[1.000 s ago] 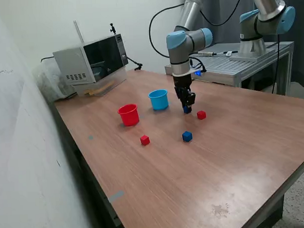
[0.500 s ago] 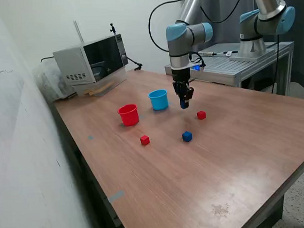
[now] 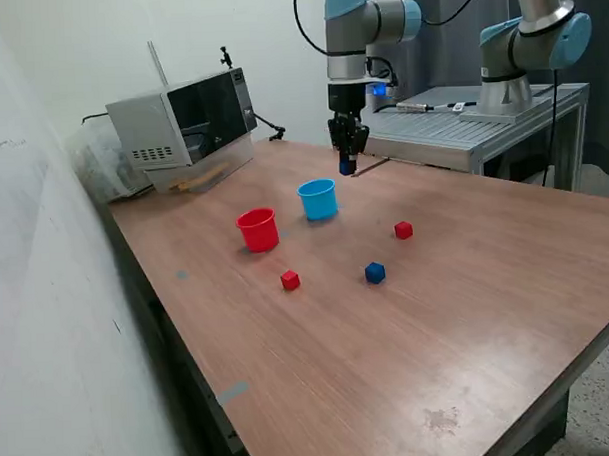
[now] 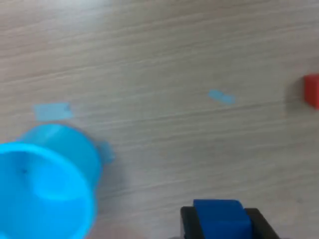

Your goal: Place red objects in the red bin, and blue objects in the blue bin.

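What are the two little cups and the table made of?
The red cup and light blue cup look like smooth moulded plastic: even colour, thin rims, slight sheen. The table looks like wood-grain laminate, streaked brown and faintly glossy; solid wood can't be ruled out.

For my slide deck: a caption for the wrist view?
Gripper holding a blue cube above the table, light blue cup nearby.

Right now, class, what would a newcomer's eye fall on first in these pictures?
The gripper, raised high above the table, shut on a dark blue cube near the light blue cup. Then the red cup beside it.
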You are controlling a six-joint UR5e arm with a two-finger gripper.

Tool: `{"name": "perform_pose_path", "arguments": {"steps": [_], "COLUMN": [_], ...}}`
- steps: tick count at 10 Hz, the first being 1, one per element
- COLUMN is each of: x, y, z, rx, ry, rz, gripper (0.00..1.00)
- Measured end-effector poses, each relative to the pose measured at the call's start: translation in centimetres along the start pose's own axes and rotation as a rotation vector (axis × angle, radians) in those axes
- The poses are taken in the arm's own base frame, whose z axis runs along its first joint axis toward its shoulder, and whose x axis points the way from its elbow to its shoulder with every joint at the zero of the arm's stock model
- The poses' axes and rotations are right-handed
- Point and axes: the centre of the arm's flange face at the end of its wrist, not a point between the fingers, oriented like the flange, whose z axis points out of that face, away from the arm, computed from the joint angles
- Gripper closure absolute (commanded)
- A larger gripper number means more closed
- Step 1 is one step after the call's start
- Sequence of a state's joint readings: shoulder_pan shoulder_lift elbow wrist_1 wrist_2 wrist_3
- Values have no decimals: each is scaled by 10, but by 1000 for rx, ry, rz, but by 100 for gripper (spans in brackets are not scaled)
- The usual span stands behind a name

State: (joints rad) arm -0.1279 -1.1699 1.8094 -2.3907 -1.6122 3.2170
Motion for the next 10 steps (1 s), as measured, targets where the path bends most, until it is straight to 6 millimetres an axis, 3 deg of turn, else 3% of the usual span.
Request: {"name": "perform_pose_path", "arguments": {"steps": [3,4,7,10], "x": [-63,-77,-88,-86], "y": [13,15,16,14], "z": [4,6,8,7], "rx": [16,22,28,28], "ry": [-18,-22,-25,-25], "rz": [94,111,122,112], "gripper": [100,0,0,0]}}
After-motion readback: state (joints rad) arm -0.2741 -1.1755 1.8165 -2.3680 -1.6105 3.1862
